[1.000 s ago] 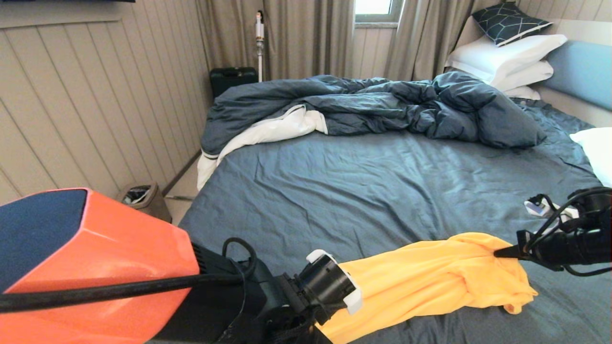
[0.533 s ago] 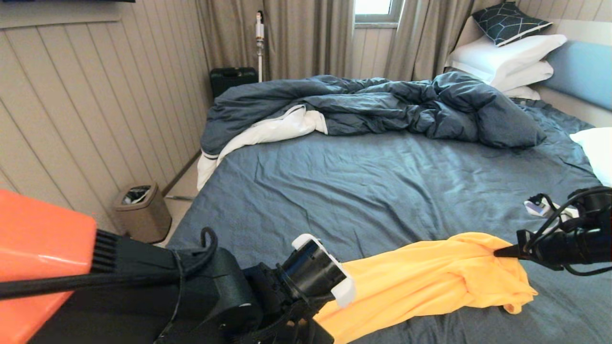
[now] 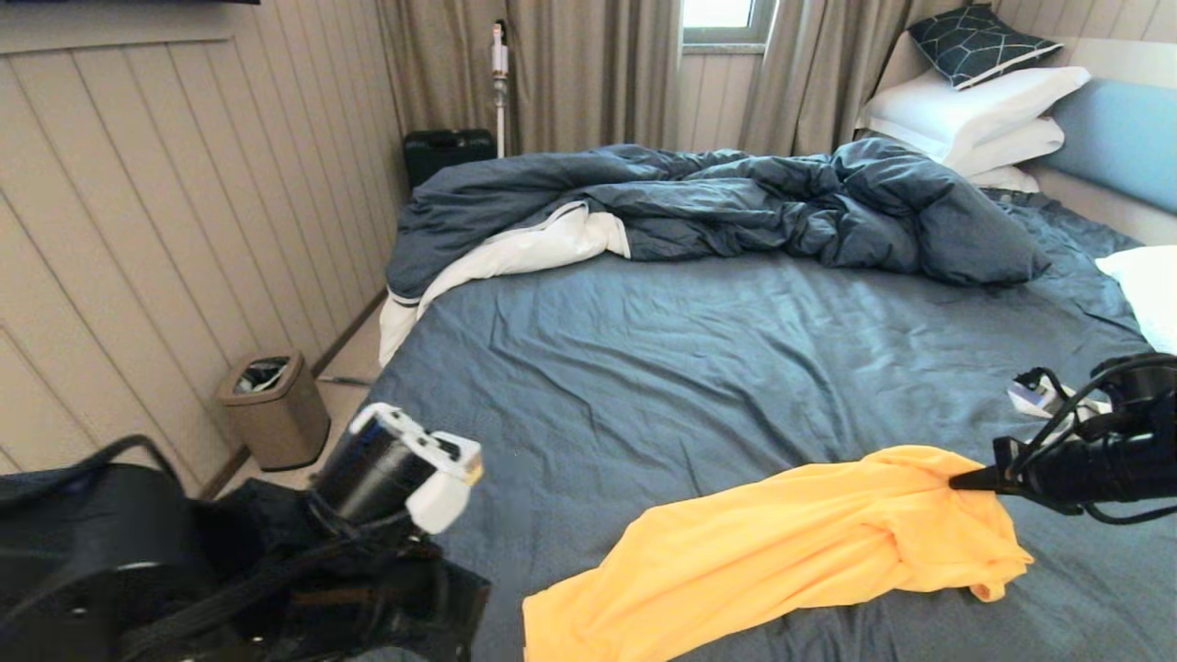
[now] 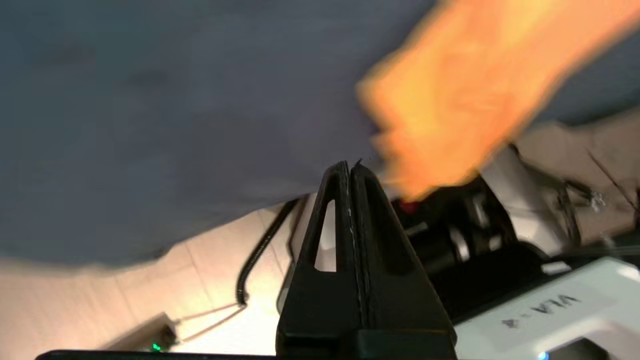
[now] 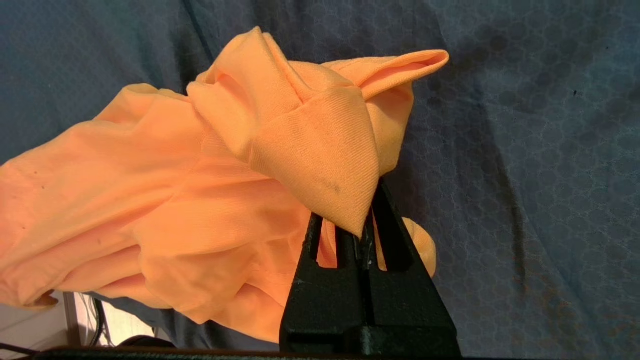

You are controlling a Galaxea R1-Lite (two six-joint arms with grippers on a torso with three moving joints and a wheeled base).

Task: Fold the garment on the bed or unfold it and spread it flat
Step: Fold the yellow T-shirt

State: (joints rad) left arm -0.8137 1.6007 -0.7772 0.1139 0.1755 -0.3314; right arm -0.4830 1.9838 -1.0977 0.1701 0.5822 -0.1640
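The garment (image 3: 782, 552), a bright yellow-orange T-shirt, lies bunched in a long strip across the near part of the bed (image 3: 690, 368). My right gripper (image 3: 961, 480) is shut on a fold at its right end, and the pinched cloth (image 5: 310, 150) rises over the fingertips in the right wrist view. My left gripper (image 4: 350, 167) is shut with nothing in it, drawn back to the left, still over the bed's near edge. The garment's loose near end (image 4: 465, 85) shows blurred beside it. The left arm's wrist (image 3: 405, 460) sits low at the left in the head view.
A dark blue duvet (image 3: 717, 198) with white lining is heaped across the far side of the bed. White pillows (image 3: 975, 110) are stacked at the headboard, another (image 3: 1149, 290) at the right edge. A small white device with cable (image 3: 1039, 397) lies near my right arm. A bin (image 3: 273, 405) stands on the floor at the left.
My left gripper opened, let go of the garment's near end, then shut empty as the arm swung back left. The freed end dropped onto the sheet. The right arm held still.
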